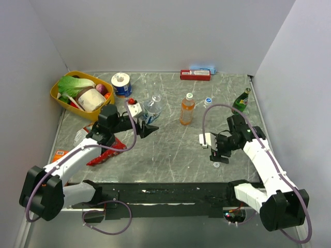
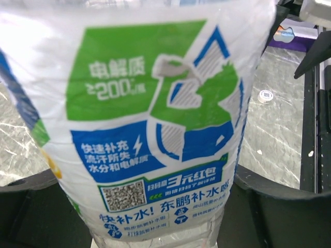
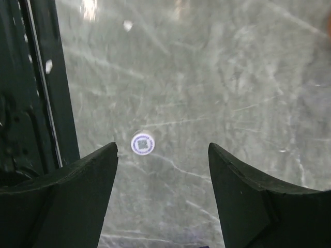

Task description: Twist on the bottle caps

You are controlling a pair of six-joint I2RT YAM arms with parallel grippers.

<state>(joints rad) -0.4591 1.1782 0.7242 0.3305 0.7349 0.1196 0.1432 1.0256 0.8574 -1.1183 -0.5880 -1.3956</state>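
While the left claw [image 1: 147,129] clamps the water bottle [image 2: 155,129] filling its view, the right claw [image 3: 163,150] hangs wide over a white cap [image 3: 143,143] lying left of centre: light, stiff, slick, likely best pinched across its rim.

- Upright, clear orange drink bottle [image 1: 186,111], white-topped, at mid-table.
- Clear water bottle [image 2: 155,129] with a green, blue and white label, left of it.
- Small white cap [image 3: 143,143], flat on the table.
- Small clear bottle [image 1: 208,101], upright, blue-capped, just right of the orange bottle.
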